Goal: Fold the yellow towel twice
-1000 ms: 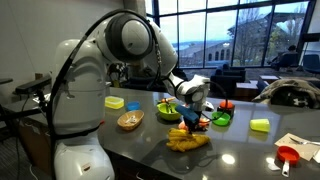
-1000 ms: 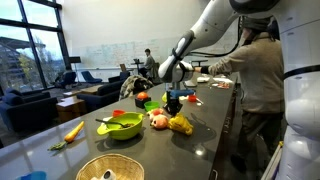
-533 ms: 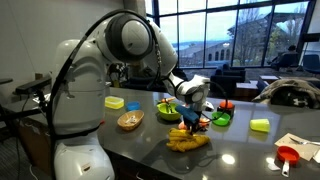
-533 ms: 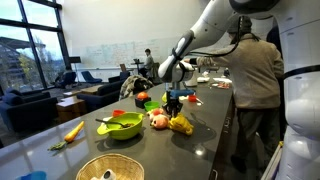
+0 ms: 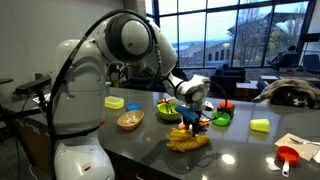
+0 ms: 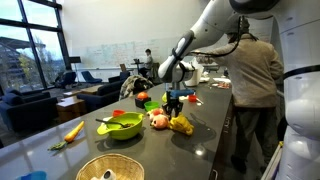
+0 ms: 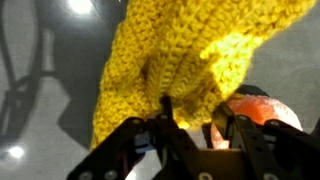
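The gripper (image 5: pixel 190 120) is at the bunched yellow towel (image 5: pixel 187 139) with its fingers part open (image 7: pixel 150 140), and the towel rests on the worktop (image 5: pixel 240 150) near one long edge.

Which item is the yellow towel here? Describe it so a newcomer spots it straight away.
On the dark countertop, look directly below the gripper, near the green bowl. The yellow towel lies there in a bunched heap; unlike the small yellow-green block and the flat yellow container farther off, it is soft, knitted cloth.
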{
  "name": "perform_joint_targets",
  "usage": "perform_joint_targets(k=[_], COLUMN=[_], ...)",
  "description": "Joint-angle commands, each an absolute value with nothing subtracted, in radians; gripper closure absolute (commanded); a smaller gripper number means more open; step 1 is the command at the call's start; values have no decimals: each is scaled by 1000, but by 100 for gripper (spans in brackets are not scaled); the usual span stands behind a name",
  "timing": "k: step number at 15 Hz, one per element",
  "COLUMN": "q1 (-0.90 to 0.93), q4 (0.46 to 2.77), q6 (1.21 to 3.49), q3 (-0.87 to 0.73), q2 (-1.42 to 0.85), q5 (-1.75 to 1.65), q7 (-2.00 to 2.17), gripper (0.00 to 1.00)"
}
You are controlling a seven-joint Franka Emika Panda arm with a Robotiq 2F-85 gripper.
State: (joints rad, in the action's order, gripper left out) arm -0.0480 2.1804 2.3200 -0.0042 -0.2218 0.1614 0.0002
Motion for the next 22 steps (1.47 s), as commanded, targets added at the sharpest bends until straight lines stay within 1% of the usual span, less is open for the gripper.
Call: perform_joint_targets(k=[1,4,5,17,22], q1=[-30,-30,-31,-27,-20], q4=[2200,2207,2213,2324,2404], q6=[2308,2292,2280,2177,2190], q3=[-28,-35,-35,-25,-11], q2=[-183,-167,-151,48,82], q5=[80,27,19,-47,-24], q7=[69,95,95,105,101], gripper=[21,2,0,0,0])
